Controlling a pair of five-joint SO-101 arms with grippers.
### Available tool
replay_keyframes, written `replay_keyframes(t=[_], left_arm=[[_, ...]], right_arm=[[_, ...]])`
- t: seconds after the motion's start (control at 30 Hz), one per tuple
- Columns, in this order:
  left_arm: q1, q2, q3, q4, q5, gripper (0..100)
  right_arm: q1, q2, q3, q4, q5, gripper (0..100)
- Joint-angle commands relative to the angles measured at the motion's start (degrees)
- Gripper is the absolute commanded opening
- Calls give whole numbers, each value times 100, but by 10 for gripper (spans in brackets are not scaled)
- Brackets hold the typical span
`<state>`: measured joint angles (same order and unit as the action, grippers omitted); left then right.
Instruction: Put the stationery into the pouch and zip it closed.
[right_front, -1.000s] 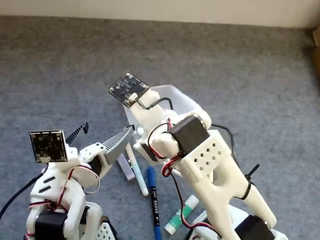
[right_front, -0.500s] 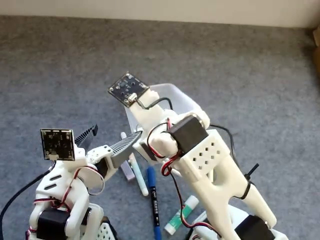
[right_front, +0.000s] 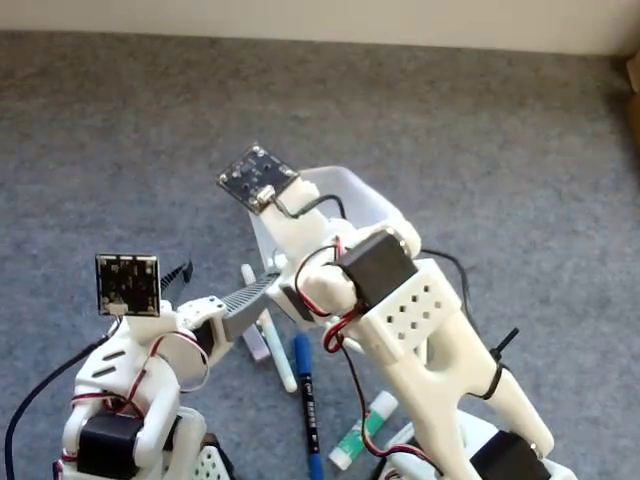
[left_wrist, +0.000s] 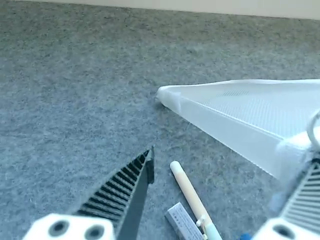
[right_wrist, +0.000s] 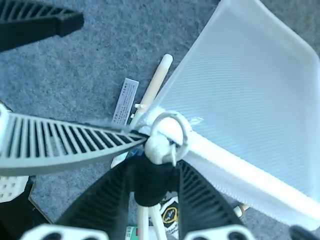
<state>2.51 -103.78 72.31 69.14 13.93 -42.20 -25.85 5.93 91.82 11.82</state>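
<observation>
A translucent white pouch (right_front: 345, 200) lies on the grey carpet, its mesh side (right_wrist: 250, 95) facing up. My right gripper (right_wrist: 157, 150) is shut on the pouch's zipper pull (right_wrist: 169, 129) at the near corner. My left gripper (right_front: 228, 275) stands open just left of that corner, one finger (left_wrist: 127, 192) dark and the other pale (left_wrist: 305, 200). Between its fingers lie a cream pen (left_wrist: 190, 195) and a lilac eraser (left_wrist: 182, 224). A blue pen (right_front: 307, 400) and a glue stick (right_front: 363, 430) lie nearer the arm bases.
Grey carpet (right_front: 520, 150) spreads open to the far side, left and right of the pouch. The right arm's body (right_front: 410, 320) hangs over the pouch's near end. A pale wall strip (right_front: 320, 18) runs along the far edge.
My left arm has shifted right and slightly nearer, bringing its open fingers over the cream pen and eraser. The right arm and pouch have stayed put.
</observation>
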Motion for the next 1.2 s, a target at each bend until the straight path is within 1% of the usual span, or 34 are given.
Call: replay_keyframes(t=[0.0,0.13,0.17,0.3,0.37,0.67,0.77,0.87,0.93,1.17], left_arm=[[-66,75,-4,-9,-53,400],[-92,75,171,-114,-167,398],[-92,75,198,-167,-193,384],[-101,75,251,-413,-220,266],[-101,75,242,-457,-229,223],[-110,75,207,-466,-229,111],[-119,75,207,-536,-229,77],[-382,75,207,-563,-229,33],[-541,75,242,-677,-220,3],[-585,75,251,-668,-211,7]], right_arm=[[-40,-268,-31,-145,35,5],[-66,-268,-22,-145,35,5],[-66,-268,-22,-145,35,5],[-48,-268,-13,-136,70,5],[-48,-268,-13,-127,70,5],[-40,-268,-4,-110,88,5],[-40,-268,-13,40,316,5],[-31,-268,-57,365,422,5],[110,-268,-57,532,431,5],[884,-277,-40,585,431,5]])
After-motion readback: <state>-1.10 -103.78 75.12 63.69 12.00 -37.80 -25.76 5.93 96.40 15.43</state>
